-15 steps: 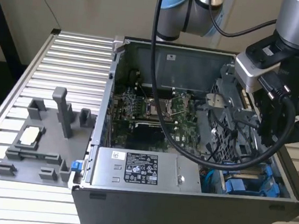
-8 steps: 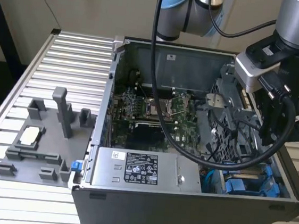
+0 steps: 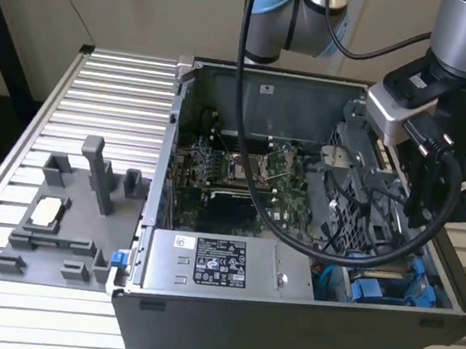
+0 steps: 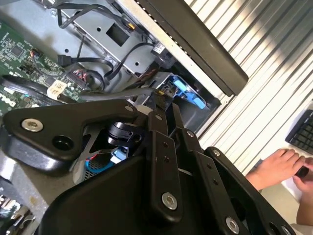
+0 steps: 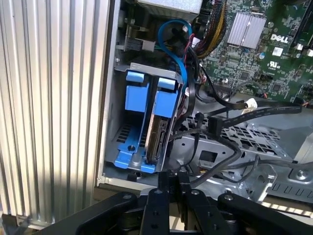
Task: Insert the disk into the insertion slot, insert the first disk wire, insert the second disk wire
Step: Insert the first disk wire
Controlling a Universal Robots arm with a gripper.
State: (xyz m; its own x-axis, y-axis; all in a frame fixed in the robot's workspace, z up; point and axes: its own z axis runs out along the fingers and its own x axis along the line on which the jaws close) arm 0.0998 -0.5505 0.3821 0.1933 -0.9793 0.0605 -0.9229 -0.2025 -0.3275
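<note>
Labels first: you have a white label with dark print on the grey power-supply box at the front of the open computer case. White lettering and small stickers also mark the green motherboard.

Your case stands on the ribbed table. Beside it, toward the exterior view's left, a grey fixture plate carries a small white piece.

Inside the case, the first wrist view shows you two blue carriers side by side in the grey sheet-metal cage. The disk shows its silver-grey edge. It sits in the insertion slot, clipped in its blue frame, just beside the other blue carrier. A blue cable loops near the cage, and black wires cross the metal next to the disk.

Your claw is clenched, fingers drawn nearly together, with its tips near the end of the disk. A black wire runs right at those tips, but you cannot tell whether it is pinched.

In the second wrist view, a person's hand rests by a keyboard off to the side.
</note>
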